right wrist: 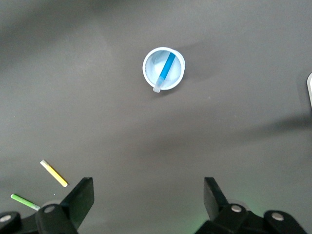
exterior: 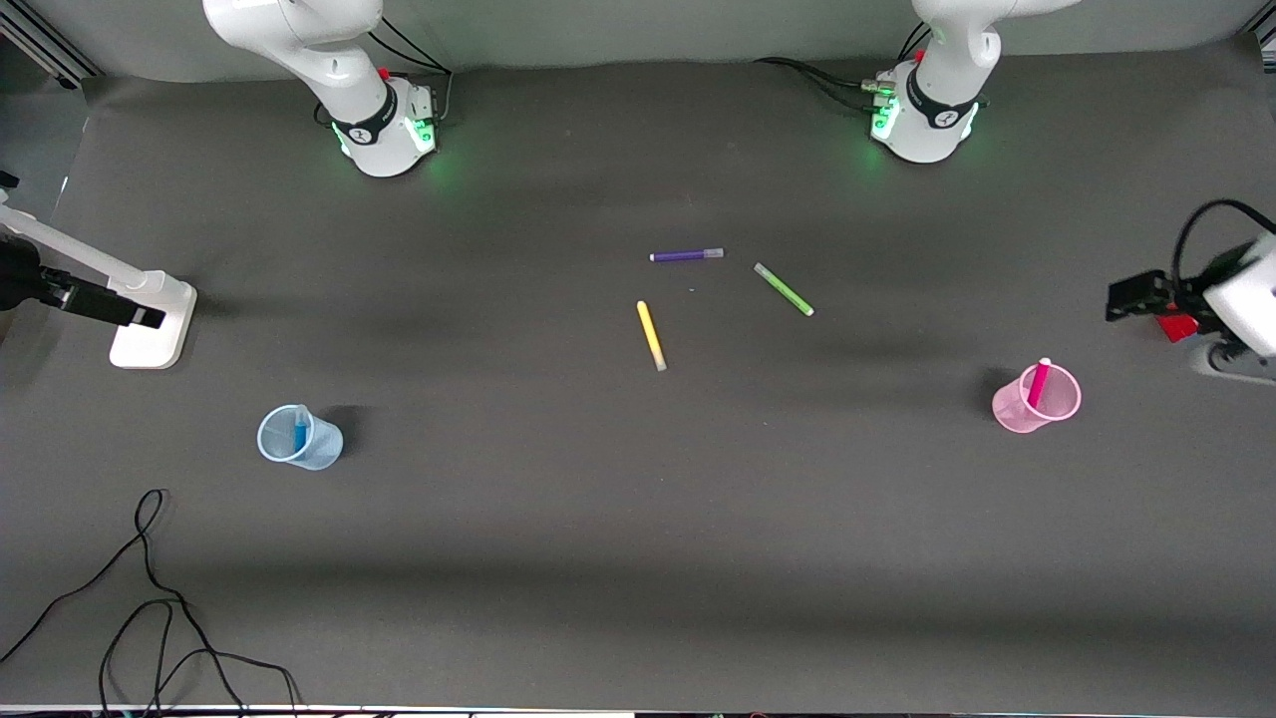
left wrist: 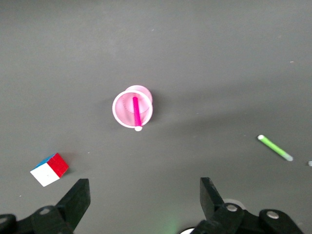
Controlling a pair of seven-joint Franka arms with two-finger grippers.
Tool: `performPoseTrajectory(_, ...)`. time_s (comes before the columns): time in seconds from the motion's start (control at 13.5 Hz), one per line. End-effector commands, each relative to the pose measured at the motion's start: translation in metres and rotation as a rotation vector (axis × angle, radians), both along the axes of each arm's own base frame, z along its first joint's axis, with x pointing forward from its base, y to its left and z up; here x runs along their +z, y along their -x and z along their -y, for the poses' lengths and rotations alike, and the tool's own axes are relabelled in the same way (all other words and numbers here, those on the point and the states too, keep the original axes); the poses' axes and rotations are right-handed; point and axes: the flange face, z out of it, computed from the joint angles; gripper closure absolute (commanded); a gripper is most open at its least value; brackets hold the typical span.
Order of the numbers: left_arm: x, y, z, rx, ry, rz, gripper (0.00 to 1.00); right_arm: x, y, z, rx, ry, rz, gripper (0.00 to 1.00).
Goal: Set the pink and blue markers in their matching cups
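Front view: pink marker (exterior: pixel 1039 382) stands tilted in the pink cup (exterior: pixel 1027 409), right of frame; blue marker (exterior: pixel 300 431) leans in the blue cup (exterior: pixel 309 444), lower left. Both look placed. Purple marker (exterior: pixel 686 255), green marker (exterior: pixel 784 289) and yellow marker (exterior: pixel 651 335) lie loose mid-frame on the table (exterior: pixel 638 548).

Left gripper (left wrist: pixel 145 200) hangs above the pink cup, jaws spread, holding nothing. Right gripper (right wrist: pixel 148 197) likewise above the blue cup, released. A colour cube (left wrist: pixel 49 169) sits near the pink cup.

Risk: cups look light, markers lean on rims and overtop them. Any retreat clip or cable brush could tip a cup.
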Motion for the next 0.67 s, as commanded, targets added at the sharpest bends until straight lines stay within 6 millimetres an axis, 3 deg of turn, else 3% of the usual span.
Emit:
performPoseTrajectory(0.0,0.012,0.018,0.031,0.039,-0.006,0.058,0.00,0.003,-0.009,-0.002,0.020,0.050,-0.005,0.00)
performPoseTrajectory(0.22,0.017,0.026,0.043,0.021,0.005,0.059,0.00,0.025,-0.001,-0.025,0.111,0.131,0.024,0.00)
performPoseTrajectory(0.37,0.015,0.026,0.039,0.028,0.012,0.054,0.00,0.043,0.003,-0.062,0.179,0.132,0.066,0.00)
performPoseTrajectory(0.45,0.015,0.026,0.036,0.031,0.013,0.055,0.00,0.049,0.012,-0.071,0.207,0.132,0.077,0.00)
performPoseTrajectory(0.59,0.014,0.027,0.032,0.039,0.013,0.048,0.00,0.048,0.052,-0.088,0.294,0.140,0.127,0.00)
